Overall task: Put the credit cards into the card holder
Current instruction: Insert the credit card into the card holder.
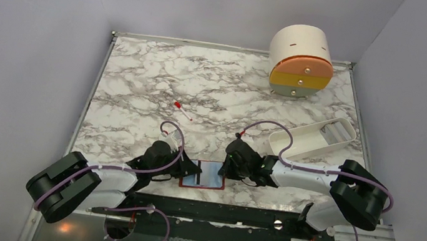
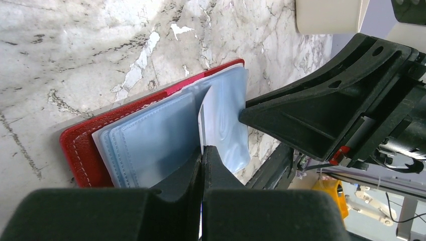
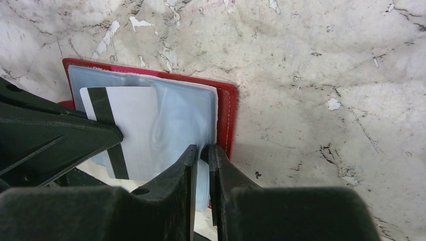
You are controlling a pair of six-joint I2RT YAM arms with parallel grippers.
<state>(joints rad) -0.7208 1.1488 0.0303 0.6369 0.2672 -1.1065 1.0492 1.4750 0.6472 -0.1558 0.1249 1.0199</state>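
The marble desk carries everything, and the work sits at its near edge, midway between the two arms. A round drawer unit stands at the far right corner. A white tray lies nearer along the right side. Both are well apart from the work.

The card holder lies open and flat, red cover down and clear pockets up, most likely so a pocket can be reached from above. The right jaws, almost together, pinch the edge of a plastic sleeve on the holder's right side. This seems meant to steady the sleeve and keep its mouth lifted. The left jaws, pressed together, grip a white card with a dark stripe, coming in from the left. The card's right part looks bluish, as if already under the film, so I judge it to be partly in.

Whether the card sits inside a pocket or only between two sleeves cannot be told. From the left wrist it shows only as a thin white edge. No other cards can be made out, and what lies in the tray is too small to tell. The arms cover the holder's side edges in the top view. A tiny red thing lies mid-desk, too small to name.
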